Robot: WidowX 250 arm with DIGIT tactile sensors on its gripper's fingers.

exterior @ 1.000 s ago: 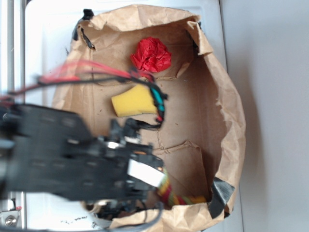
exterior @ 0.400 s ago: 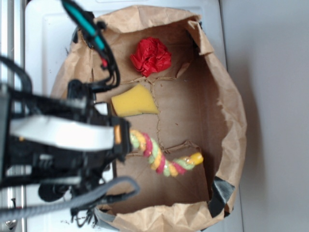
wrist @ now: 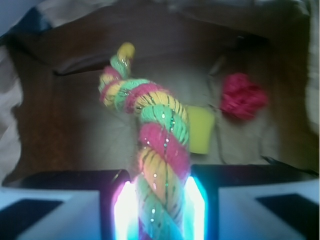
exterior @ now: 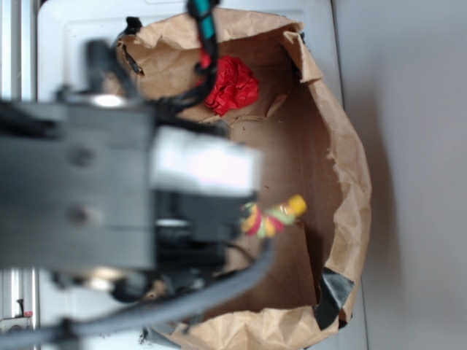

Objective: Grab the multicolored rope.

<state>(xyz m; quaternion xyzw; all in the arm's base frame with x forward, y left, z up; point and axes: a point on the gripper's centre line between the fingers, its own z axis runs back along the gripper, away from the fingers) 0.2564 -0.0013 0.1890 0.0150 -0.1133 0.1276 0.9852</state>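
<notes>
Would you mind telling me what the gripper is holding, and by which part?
The gripper is shut on the thick red, yellow and green twisted rope, near one end.

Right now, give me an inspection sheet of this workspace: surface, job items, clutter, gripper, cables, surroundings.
Surface: crumpled brown paper bag lying open on a white top, dark tape at a lower corner.
Job's things: multicolored rope, red, yellow and green strands, rising between the fingers; free end curls above the bag floor.
Clutter: red paper ball and yellow sponge, both inside the bag, apart from the rope.
Grippers: gripper shut on the rope, seen from the wrist.
Cables: black and red wires with a teal connector over the bag's top edge.
Surroundings: plain grey surface beside the bag; a metal rail and bracket at the left edge.
</notes>
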